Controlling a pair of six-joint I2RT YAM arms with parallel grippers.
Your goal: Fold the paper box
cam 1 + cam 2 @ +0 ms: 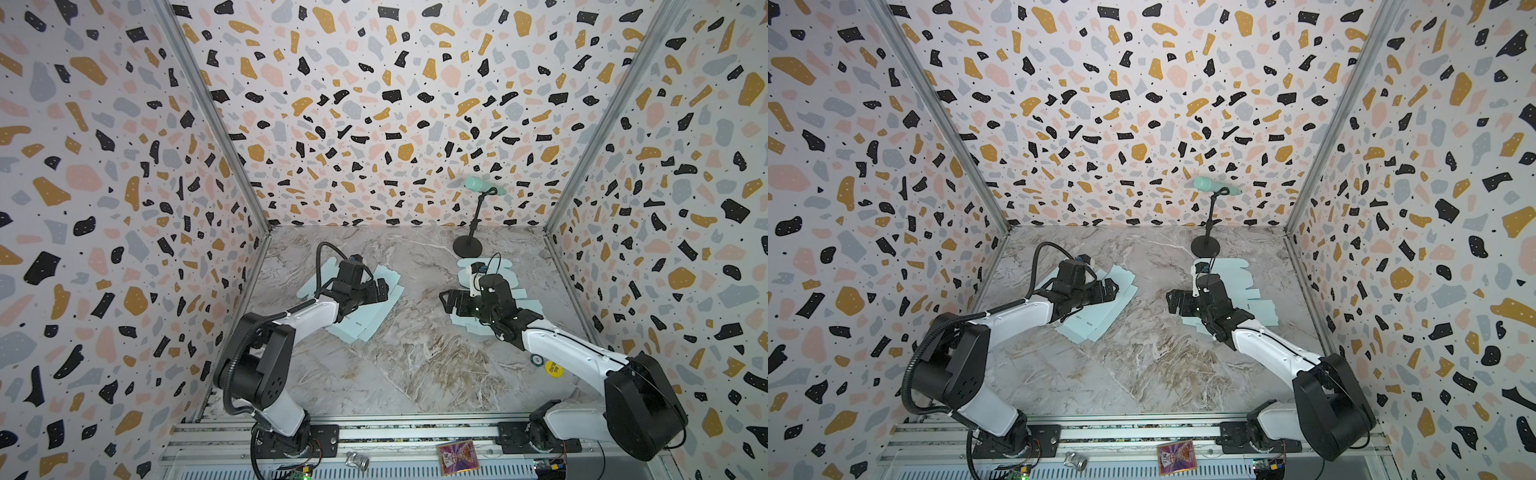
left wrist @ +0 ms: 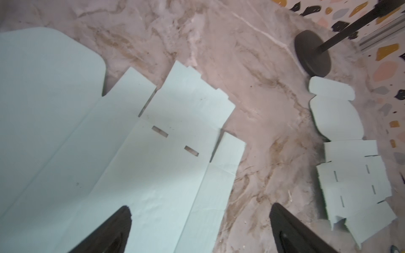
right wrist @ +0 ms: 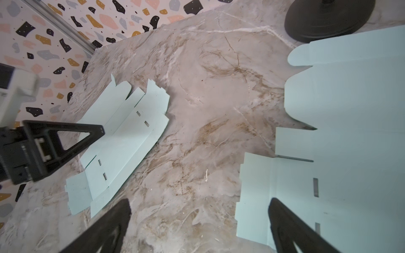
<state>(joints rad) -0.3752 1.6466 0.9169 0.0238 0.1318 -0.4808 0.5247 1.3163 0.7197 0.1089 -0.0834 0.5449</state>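
Left wrist view shows the left gripper (image 2: 200, 207) wide open and empty, straddling the edge of a flat blank (image 2: 153, 164) at 10 o'clock on the table (image 1: 415, 365). The right gripper (image 3: 200, 200), equally open, straddles a second blank (image 3: 350, 131) at 2 o'clock, probably to lift flaps.

Light's bright and diffuse, so the marble worktop (image 1: 415, 365) only gets soft, faint shadows under the arms, no real glare. Both top views keep the frame rails straight, not bowed like a fisheye. The wrist views look softer, with the fingers (image 2: 109, 230) up close out of focus.
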